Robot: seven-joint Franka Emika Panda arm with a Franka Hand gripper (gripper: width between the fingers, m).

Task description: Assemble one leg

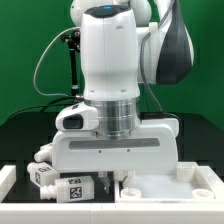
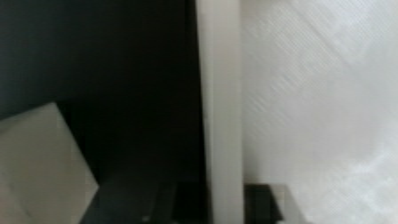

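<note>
Three white legs with black-and-white tags lie in a bunch at the exterior view's lower left: one (image 1: pixel 72 188) nearest, one (image 1: pixel 44 173) behind it, one (image 1: pixel 42 155) further back. The wide white tray-like panel (image 1: pixel 185 185) lies at the lower right. My gripper (image 1: pixel 110 182) is down at the panel's edge, beside the legs and touching none of them. In the wrist view the panel's raised rim (image 2: pixel 217 90) runs straight between my dark fingers (image 2: pixel 267 205). The gripper (image 2: pixel 224 205) looks shut on that rim. No leg is clearly seen in the wrist view.
A white block (image 1: pixel 8 182) stands at the table's front, at the exterior view's left. A blurred pale grey shape (image 2: pixel 36 170) lies on the black table beside the rim. Cables hang behind the arm against a green backdrop.
</note>
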